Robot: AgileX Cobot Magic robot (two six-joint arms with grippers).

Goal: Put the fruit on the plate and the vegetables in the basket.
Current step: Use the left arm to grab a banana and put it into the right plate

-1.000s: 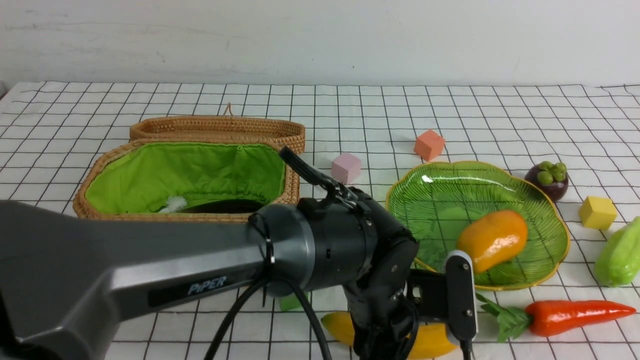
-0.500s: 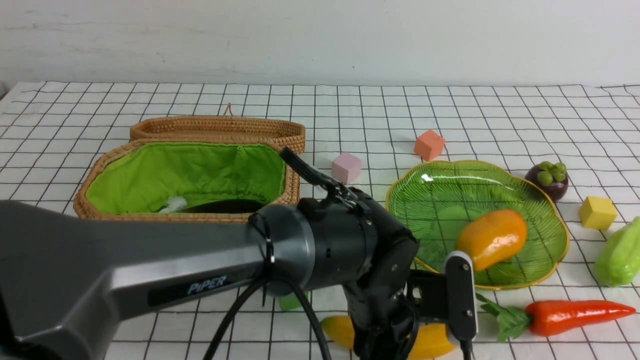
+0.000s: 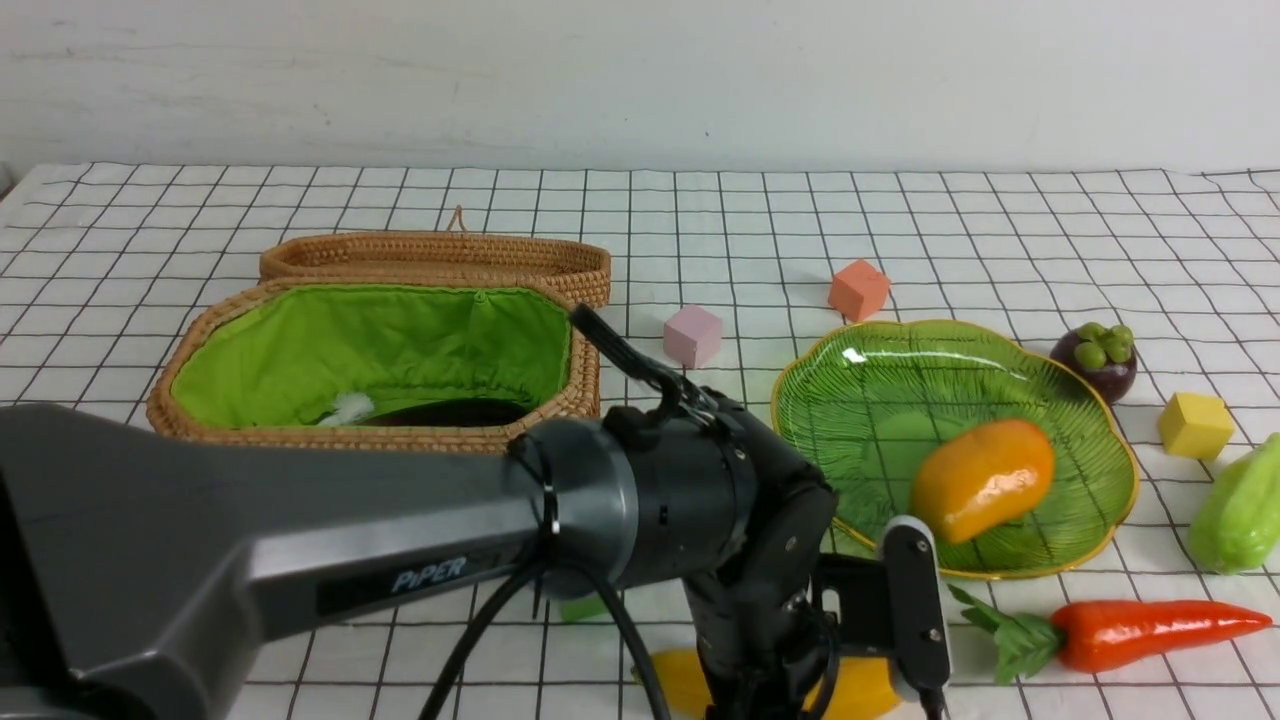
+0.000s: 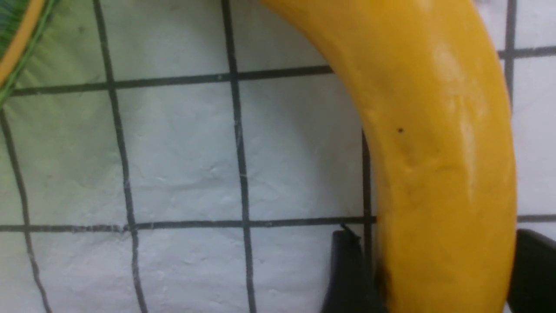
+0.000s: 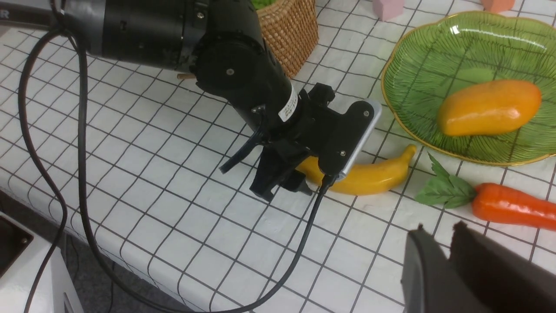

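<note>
The yellow banana lies on the cloth near the front edge, also seen in the front view and the right wrist view. My left gripper is low over it, open, one finger on each side of the banana. The mango lies on the green plate. The mangosteen, the gourd and the carrot lie on the cloth on the right. A dark shape, the eggplant as far as I can tell, lies in the basket. My right gripper is slightly open and empty, above the cloth near the carrot.
A pink cube, an orange cube and a yellow cube lie around the plate. A green cube shows under the left arm. The left arm and its cable cross the front of the table.
My left arm has sunk a little lower over the banana. The banana has shifted slightly toward the front. Nothing else has moved.
</note>
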